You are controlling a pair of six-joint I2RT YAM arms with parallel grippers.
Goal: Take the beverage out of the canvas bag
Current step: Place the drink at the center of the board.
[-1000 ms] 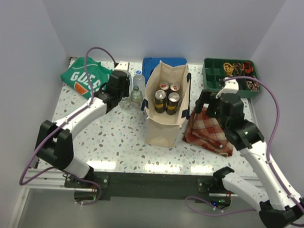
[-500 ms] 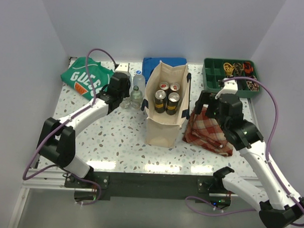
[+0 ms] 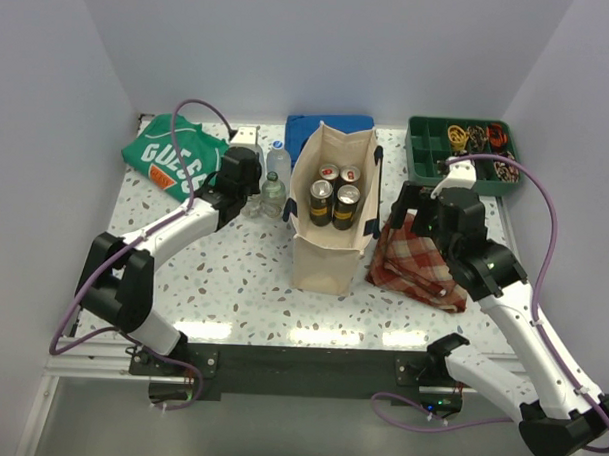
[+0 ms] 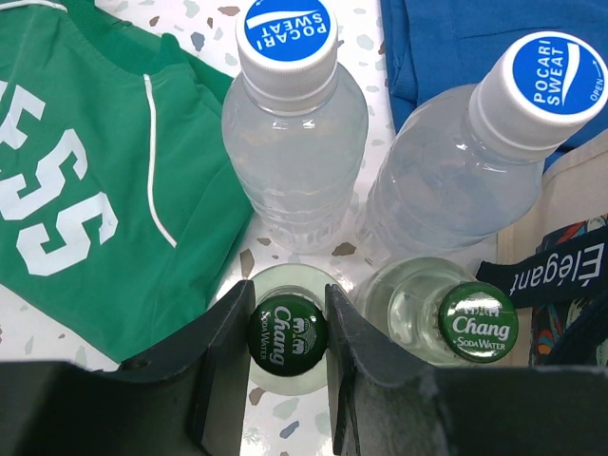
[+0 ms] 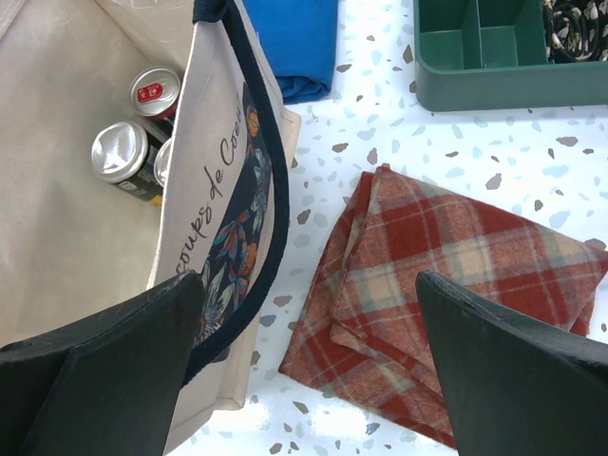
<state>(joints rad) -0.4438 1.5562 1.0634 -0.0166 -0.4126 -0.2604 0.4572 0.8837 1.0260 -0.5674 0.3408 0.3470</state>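
Observation:
The canvas bag [image 3: 328, 259] stands upright mid-table, cream with navy handles, and several drink cans [image 3: 334, 197] stand inside it. To its left my left gripper [image 4: 289, 306] is shut on the green Chang cap of a clear glass soda-water bottle [image 4: 285, 338], which stands upright on the table outside the bag. My right gripper [image 5: 309, 351] hangs open just right of the bag [image 5: 95, 209], above the table and the edge of the plaid cloth, holding nothing. The cans [image 5: 123, 152] show in the right wrist view too.
A second Chang bottle [image 4: 477, 321] and two Pocari Sweat bottles [image 4: 290, 114] [image 4: 475, 161] crowd the held one. A green shirt [image 3: 172, 155] lies at the far left and a blue cloth [image 3: 328, 124] behind the bag. A red plaid cloth [image 3: 418, 262] and a green tray [image 3: 457, 153] lie on the right.
My left arm's elbow has swung slightly to the right while its gripper stays shut on the bottle cap. The right arm has not moved.

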